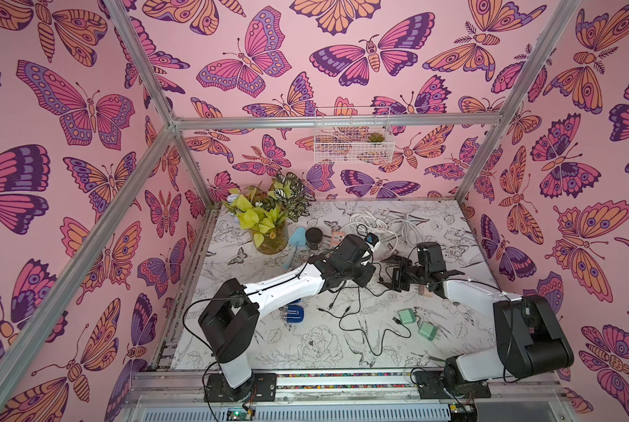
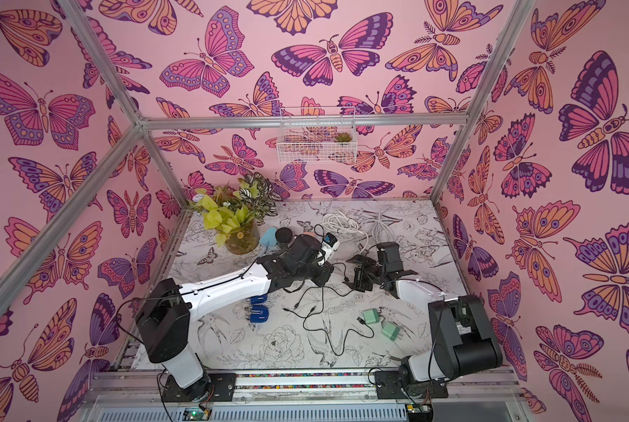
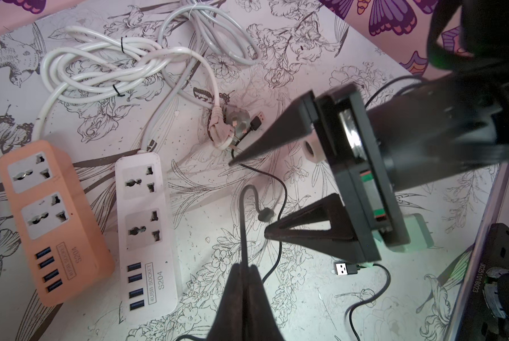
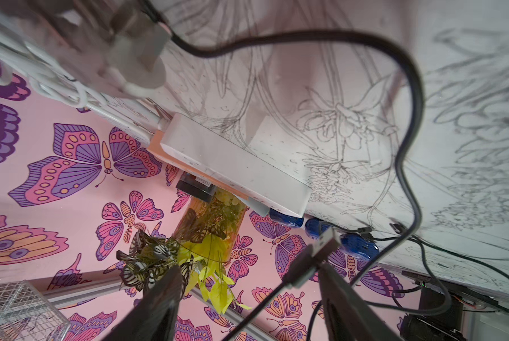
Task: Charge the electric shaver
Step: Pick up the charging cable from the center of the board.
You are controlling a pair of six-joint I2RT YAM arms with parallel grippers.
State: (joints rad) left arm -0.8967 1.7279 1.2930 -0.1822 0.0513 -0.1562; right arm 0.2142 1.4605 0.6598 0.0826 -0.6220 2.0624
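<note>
My left gripper is shut on a thin black cable, whose small plug end hangs just beyond the fingers. My right gripper faces it from close by. Its jaws are open. In the right wrist view a black USB plug lies against one finger of the right gripper and is not clamped. Both grippers meet over mid-table in a top view, left and right. A light-blue handled device, apparently the shaver, lies beside the plant jar.
An orange power strip and a white power strip lie side by side with coiled white cords. Another USB plug, two green adapters, blue adapters, a plant jar and a black pot also sit on the table.
</note>
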